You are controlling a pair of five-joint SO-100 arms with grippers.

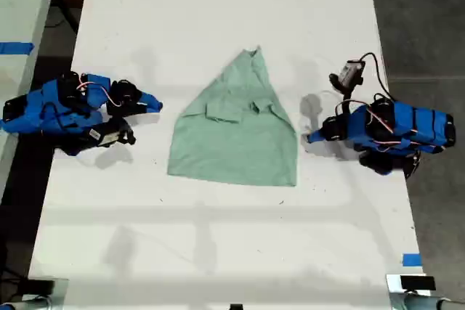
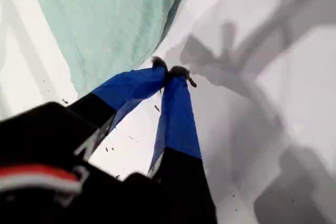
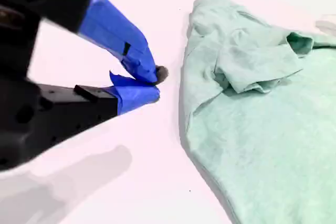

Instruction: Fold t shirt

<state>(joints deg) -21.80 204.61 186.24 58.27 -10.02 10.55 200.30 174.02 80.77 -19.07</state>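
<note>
One t shirt [image 1: 236,132] is lying spread on the white surface [image 1: 218,5], near the middle of the exterior view. Its narrow tip is pointing toward twelve o'clock and its wide hem is running along six o'clock. One sleeve [image 1: 225,110] is lying folded over onto the body of the shirt. Two blue arms are reaching over the surface, one on each side of the shirt, and nothing is standing between either of them and the cloth. My first end effector [image 1: 311,136] is sitting at about three o'clock of the shirt in the exterior view, just beside its edge. The first wrist view is showing its tips [image 2: 169,71] clenched together on nothing, right by the shirt's [image 2: 110,19] edge. My second end effector [image 1: 154,103] is hovering at about nine o'clock of the shirt, a little apart from it. In the second wrist view its tips [image 3: 152,83] are pressing shut, empty, with the shirt [image 3: 262,119] and its folded sleeve [image 3: 252,64] beyond. Two pieces of blue tape are showing. One [image 1: 411,259] is sticking to the surface at about five o'clock, and the other [image 1: 14,47] is on a neighbouring table [image 1: 22,5] at about ten o'clock.
</note>
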